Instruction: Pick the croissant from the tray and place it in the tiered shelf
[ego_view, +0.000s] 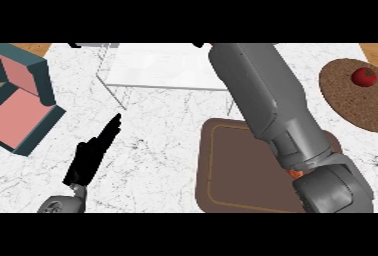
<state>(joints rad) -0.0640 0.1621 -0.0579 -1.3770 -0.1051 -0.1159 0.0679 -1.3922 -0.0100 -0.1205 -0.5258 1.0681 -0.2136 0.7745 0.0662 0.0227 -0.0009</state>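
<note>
The robot's left hand (90, 157) is matte black throughout, a flat dark shape with slim tapering fingers and no visible markings. It joins a small rounded grey wrist piece (59, 204) with a darker circular recess. The right forearm (269, 100) is a thick, smooth mid-grey shell with softly rounded edges and a lighter sheen along one side. It narrows to a stepped grey collar, where a small orange patch (295, 173) shows in the seam, and then meets a bulky, darker grey rounded housing (334, 191).
</note>
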